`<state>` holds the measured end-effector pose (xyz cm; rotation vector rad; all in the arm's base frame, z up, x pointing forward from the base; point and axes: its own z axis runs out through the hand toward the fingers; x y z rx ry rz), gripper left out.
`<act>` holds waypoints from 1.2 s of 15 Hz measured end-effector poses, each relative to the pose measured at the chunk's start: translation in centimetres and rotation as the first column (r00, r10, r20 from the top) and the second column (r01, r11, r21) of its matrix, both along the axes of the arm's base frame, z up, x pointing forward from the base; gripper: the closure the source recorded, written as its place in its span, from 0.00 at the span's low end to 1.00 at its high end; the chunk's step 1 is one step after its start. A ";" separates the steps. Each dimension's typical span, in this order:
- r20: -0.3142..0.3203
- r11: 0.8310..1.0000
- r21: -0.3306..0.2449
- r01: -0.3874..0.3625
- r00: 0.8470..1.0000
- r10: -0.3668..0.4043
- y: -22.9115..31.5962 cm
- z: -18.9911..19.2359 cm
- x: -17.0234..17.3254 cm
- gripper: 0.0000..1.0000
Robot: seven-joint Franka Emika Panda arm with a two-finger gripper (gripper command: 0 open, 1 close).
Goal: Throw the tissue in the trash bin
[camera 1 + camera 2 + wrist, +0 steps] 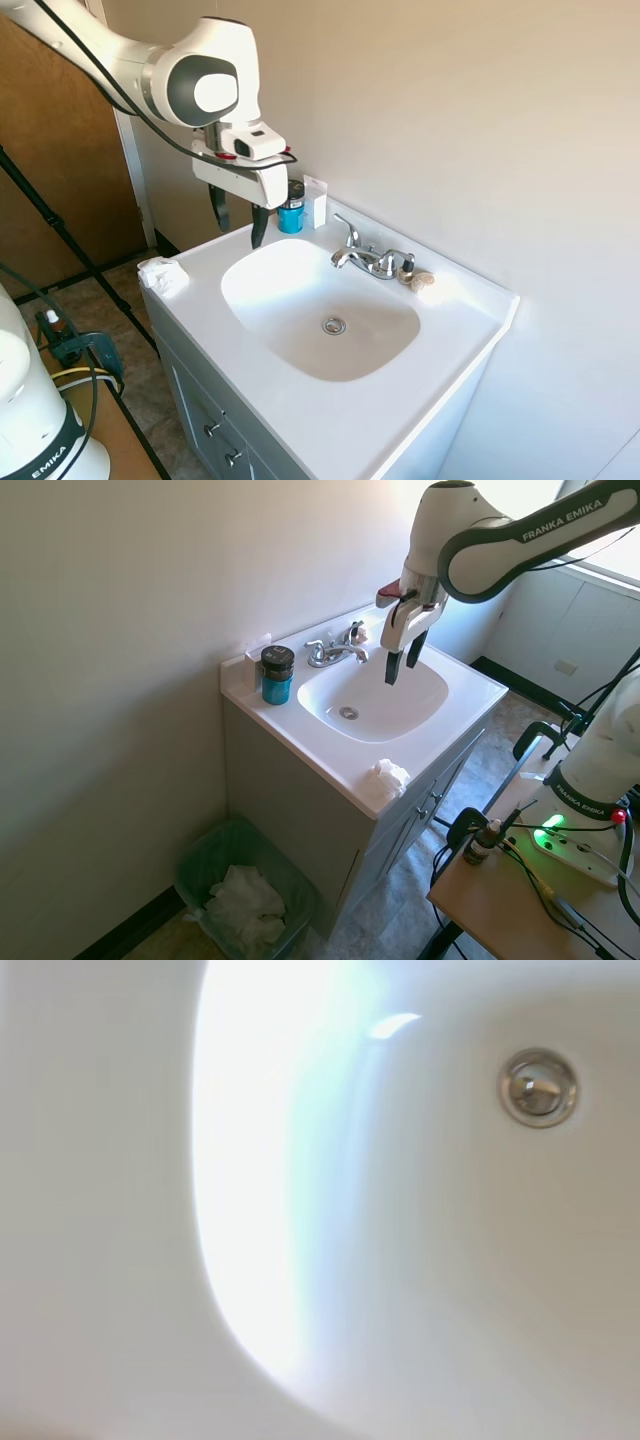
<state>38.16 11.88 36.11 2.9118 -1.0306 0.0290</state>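
The tissue (pixel 162 275) (pixel 390 777) is a small white crumpled wad lying on the front corner of the white sink counter (pixel 440 400) (pixel 470 695). My gripper (pixel 239 217) (pixel 399 661) hangs open and empty above the basin's edge, well short of the tissue. The trash bin (pixel 205 855), a green-lined bin with white paper inside, stands on the floor beside the vanity. The wrist view shows only the white basin and its drain (pixel 538 1087).
A blue jar with a black lid (pixel 291 208) (pixel 276 674) and a flat white card (pixel 315 202) stand at the counter's back. A chrome faucet (pixel 368 256) (pixel 332 650) and a beige lumpy object (pixel 421 280) sit behind the basin.
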 end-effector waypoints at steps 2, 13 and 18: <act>-0.010 0.999 -0.010 -0.031 0.999 0.031 3.6 -0.8 -2.2 0.00; -0.073 0.996 -0.003 -0.088 0.993 0.088 11.2 -8.0 -6.0 0.00; -0.099 0.998 0.001 -0.059 0.993 0.059 11.3 -10.7 -5.2 1.00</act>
